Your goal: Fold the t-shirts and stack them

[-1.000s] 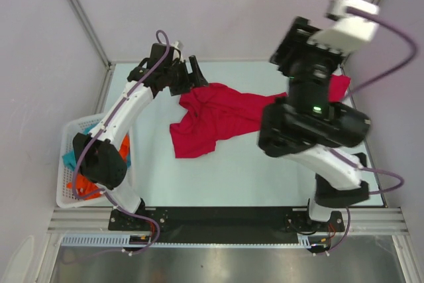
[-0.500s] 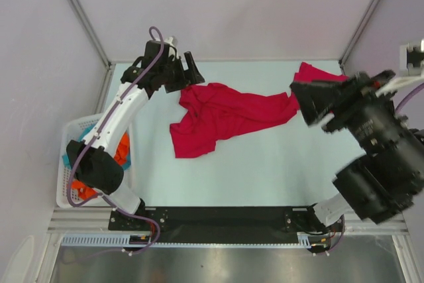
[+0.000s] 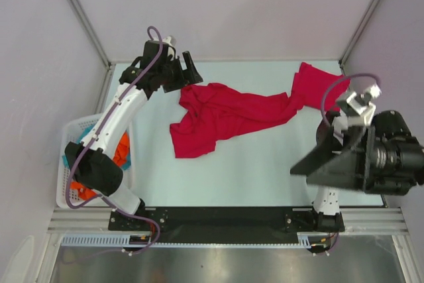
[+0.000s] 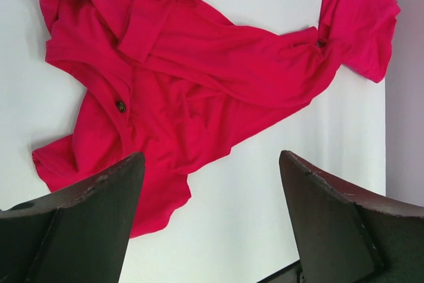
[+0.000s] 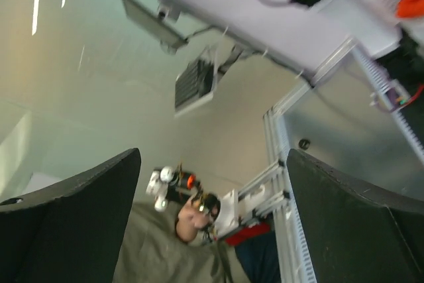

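The left gripper (image 3: pixel 186 74) hung at the far left of the table (image 3: pixel 265 170), its jaws spread wide with nothing between them, just over the left end of the t-shirt (image 3: pixel 225 114). In its wrist view the two dark fingers (image 4: pixel 79 217) framed the cloth lying below. The right gripper (image 3: pixel 321 160) was lifted high over the near right part of the table, its jaws likewise wide apart and empty (its own camera looked away from the table, at the room beyond the rig). The crimson t-shirt lay crumpled and unfolded across the far half of the table. It stretched from a bunched mass left of centre to a twisted end at the far right corner. Off the table's left edge stood a white basket (image 3: pixel 66 140) holding orange and teal cloth (image 3: pixel 120 152).
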`<state>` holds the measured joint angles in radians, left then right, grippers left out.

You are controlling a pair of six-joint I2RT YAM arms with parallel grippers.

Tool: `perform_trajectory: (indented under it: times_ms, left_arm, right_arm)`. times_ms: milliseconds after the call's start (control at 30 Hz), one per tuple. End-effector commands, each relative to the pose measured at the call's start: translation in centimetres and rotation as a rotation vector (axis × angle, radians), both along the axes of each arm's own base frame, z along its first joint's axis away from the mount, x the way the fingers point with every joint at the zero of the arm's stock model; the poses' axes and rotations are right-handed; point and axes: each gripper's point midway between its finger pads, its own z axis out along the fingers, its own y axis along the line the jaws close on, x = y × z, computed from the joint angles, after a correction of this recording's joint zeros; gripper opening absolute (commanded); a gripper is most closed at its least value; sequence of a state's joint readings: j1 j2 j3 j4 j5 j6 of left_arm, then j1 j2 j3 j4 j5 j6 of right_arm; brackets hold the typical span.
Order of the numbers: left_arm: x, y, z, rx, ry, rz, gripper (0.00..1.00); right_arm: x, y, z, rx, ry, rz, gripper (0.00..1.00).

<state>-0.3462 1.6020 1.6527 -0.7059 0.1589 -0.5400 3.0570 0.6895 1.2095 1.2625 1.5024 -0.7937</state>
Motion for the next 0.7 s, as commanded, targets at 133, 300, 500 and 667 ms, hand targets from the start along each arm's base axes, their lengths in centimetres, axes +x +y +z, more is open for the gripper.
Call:
perform_trajectory:
  times_ms: [133, 300, 500, 667]
  left_arm:
    - [-0.4, 1.0, 3.0, -0.007, -0.093, 0.025, 0.88]
    - [-0.1, 0.7, 2.5, -0.02, -0.089, 0.024, 0.88]
    - [-0.2, 0.2, 2.6, -0.04, -0.096, 0.005, 0.88]
    - [-0.6, 0.0, 3.7, -0.061, -0.124, -0.01, 0.88]
  right_arm:
    - [-12.5, -1.3, -4.2, -0.259, 0.16, 0.114, 1.0]
    - [-17.5, -1.5, -0.1, -0.259, 0.139, 0.14, 1.0]
    - [-20.2, -1.7, 1.8, -0.255, 0.242, 0.168, 1.0]
    - [-20.5, -1.9, 7.4, -0.237, 0.175, 0.229, 1.0]
